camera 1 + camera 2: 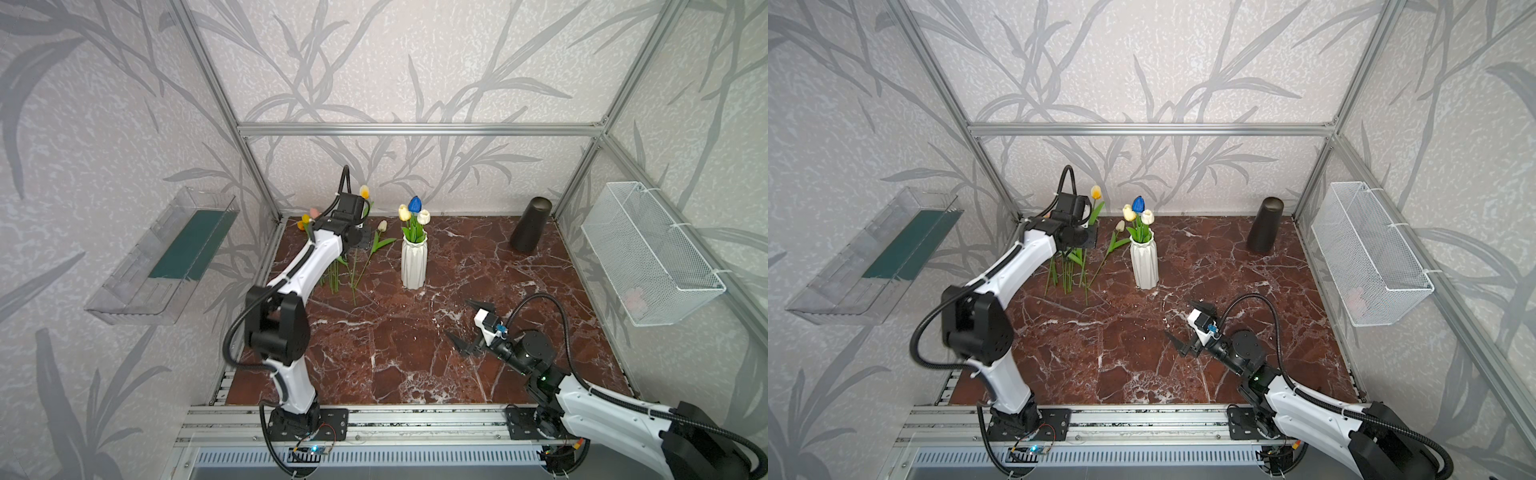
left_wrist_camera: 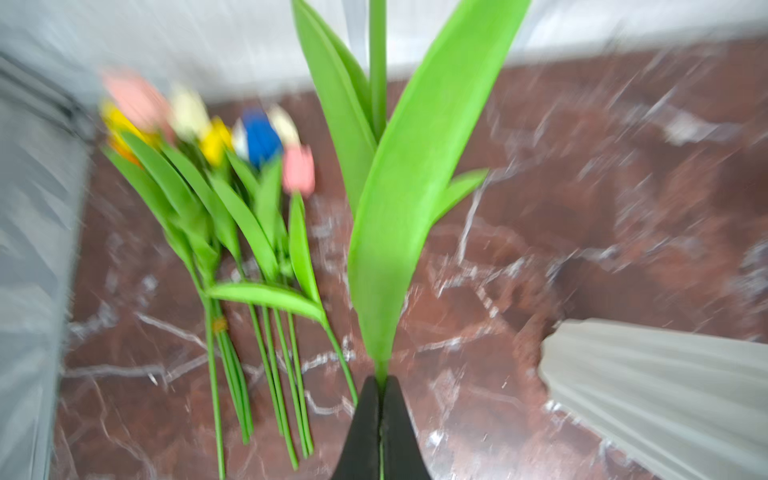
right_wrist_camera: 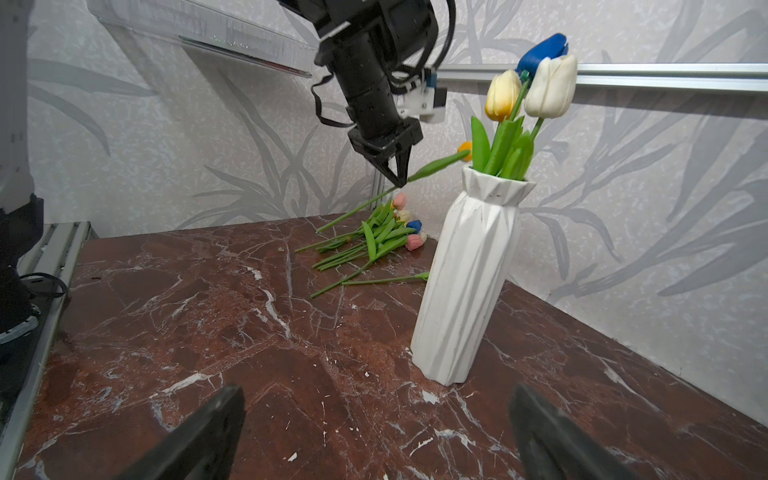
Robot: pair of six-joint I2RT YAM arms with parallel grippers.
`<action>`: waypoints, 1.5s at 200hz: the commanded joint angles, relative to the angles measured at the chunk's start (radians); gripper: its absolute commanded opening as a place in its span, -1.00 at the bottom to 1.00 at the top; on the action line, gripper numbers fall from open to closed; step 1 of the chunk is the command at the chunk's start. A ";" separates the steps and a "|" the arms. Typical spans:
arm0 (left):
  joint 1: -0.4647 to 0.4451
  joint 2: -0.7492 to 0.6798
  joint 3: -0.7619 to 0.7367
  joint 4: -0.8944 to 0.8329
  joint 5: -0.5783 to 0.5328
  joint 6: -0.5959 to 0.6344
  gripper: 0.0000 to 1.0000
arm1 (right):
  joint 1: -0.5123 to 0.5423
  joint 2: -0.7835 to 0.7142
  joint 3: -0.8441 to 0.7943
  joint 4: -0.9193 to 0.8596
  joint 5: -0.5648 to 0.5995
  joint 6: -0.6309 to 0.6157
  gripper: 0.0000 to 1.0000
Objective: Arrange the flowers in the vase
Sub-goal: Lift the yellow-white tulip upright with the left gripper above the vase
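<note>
A white ribbed vase (image 1: pixel 414 262) (image 1: pixel 1144 262) (image 3: pixel 469 282) stands at the back middle of the marble table, with a blue, a white and a yellowish tulip (image 3: pixel 548 85) in it. My left gripper (image 2: pixel 381 382) (image 3: pixel 401 180) is shut on the stem of a yellow-headed tulip (image 1: pixel 364 191) (image 2: pixel 415 187), held above the table left of the vase. Several loose flowers (image 2: pixel 216 187) (image 3: pixel 374 241) lie in a pile under it, and one white tulip (image 1: pixel 381 226) lies apart nearer the vase. My right gripper (image 1: pixel 459 318) (image 3: pixel 376 415) stands open and empty at the front right, facing the vase.
A dark tapered cup (image 1: pixel 532 224) stands at the back right corner. A white wire basket (image 1: pixel 648 249) hangs on the right wall and a clear plastic shelf (image 1: pixel 166 257) on the left wall. Aluminium frame posts border the table.
</note>
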 commanded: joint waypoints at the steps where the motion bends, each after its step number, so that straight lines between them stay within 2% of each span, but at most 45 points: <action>1: -0.033 -0.222 -0.247 0.427 -0.031 0.019 -1.00 | 0.005 -0.015 0.021 0.017 0.015 -0.009 1.00; 11: -0.047 -0.319 -0.364 0.597 -0.005 0.022 -1.00 | 0.005 -0.013 0.020 0.019 0.016 -0.008 1.00; 29: -0.062 -0.451 -0.500 0.812 0.109 0.020 -1.00 | 0.005 -0.003 0.020 0.027 0.015 -0.007 1.00; 66: -0.091 -0.583 -0.610 1.097 0.387 -0.013 -1.00 | 0.005 0.009 0.022 0.038 0.004 -0.003 1.00; 90: -0.102 -0.552 -0.613 1.305 0.512 -0.074 -1.00 | 0.005 0.007 0.021 0.038 0.001 0.000 1.00; 121: -0.105 -0.405 -0.499 1.404 0.579 -0.133 -1.00 | 0.005 0.010 0.024 0.040 -0.006 0.003 1.00; 187: -0.114 -0.201 -0.394 1.443 0.559 -0.134 -1.00 | 0.005 -0.011 0.022 0.024 -0.006 -0.001 1.00; 300: -0.146 -0.148 -0.439 1.392 0.478 0.009 -1.00 | 0.005 -0.013 0.021 0.023 -0.010 -0.004 1.00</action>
